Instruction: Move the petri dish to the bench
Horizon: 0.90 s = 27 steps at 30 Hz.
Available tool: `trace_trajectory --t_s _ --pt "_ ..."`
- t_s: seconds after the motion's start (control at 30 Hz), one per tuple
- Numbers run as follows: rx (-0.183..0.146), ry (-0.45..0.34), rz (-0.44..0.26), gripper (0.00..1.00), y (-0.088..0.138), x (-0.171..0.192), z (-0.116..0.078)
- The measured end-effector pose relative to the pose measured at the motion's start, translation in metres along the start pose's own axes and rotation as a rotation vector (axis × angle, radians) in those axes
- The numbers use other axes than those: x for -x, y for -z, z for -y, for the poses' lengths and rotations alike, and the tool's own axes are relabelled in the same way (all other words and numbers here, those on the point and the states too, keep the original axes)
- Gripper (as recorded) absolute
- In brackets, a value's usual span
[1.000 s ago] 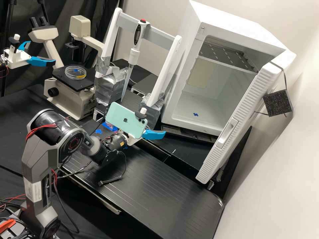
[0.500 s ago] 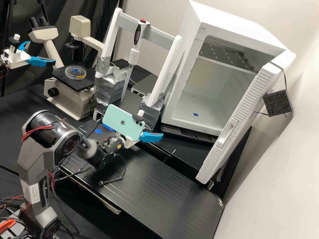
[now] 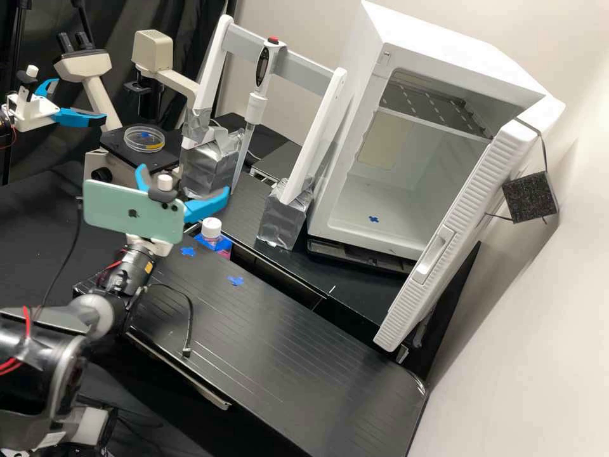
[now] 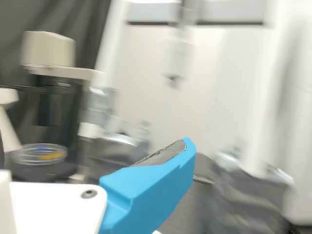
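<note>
The clear, round petri dish (image 3: 144, 138) sits on the flat black part of the microscope (image 3: 152, 51), with some yellow in it. The gripper (image 3: 183, 179) is in front of the microscope, and its blue jaws are wide apart. The white fridge (image 3: 447, 47) is open

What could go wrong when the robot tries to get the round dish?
The dish sits up on the black stage, so a bump from the open gripper might slide it off. If it tips, the yellow stuff inside could perhaps spill. And the pipette hangs in its stand near the stage, so a wide swing might knock it.
</note>
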<state>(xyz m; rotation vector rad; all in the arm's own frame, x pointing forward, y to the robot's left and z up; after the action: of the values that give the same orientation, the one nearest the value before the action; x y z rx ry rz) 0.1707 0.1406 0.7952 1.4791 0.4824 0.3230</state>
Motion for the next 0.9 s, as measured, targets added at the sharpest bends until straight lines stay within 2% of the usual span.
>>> trace_trajectory --t_s 0.03,0.2,0.3,0.43,0.57,0.63,0.77,0.9 --pt "0.017 0.015 -0.016 1.00 0.007 -0.002 0.003" --pt "0.050 0.069 -0.107 1.00 0.051 -0.018 0.011" --pt "0.057 0.091 -0.136 1.00 0.069 -0.027 0.015" --pt "0.091 0.147 -0.189 1.00 0.095 -0.042 0.024" --pt "0.141 0.207 -0.200 1.00 0.109 -0.058 0.035" --pt "0.148 0.225 -0.190 1.00 0.113 -0.066 0.039" --pt "0.136 0.255 -0.168 1.00 0.117 -0.076 0.044" --pt "0.139 0.289 -0.163 1.00 0.118 -0.081 0.050"
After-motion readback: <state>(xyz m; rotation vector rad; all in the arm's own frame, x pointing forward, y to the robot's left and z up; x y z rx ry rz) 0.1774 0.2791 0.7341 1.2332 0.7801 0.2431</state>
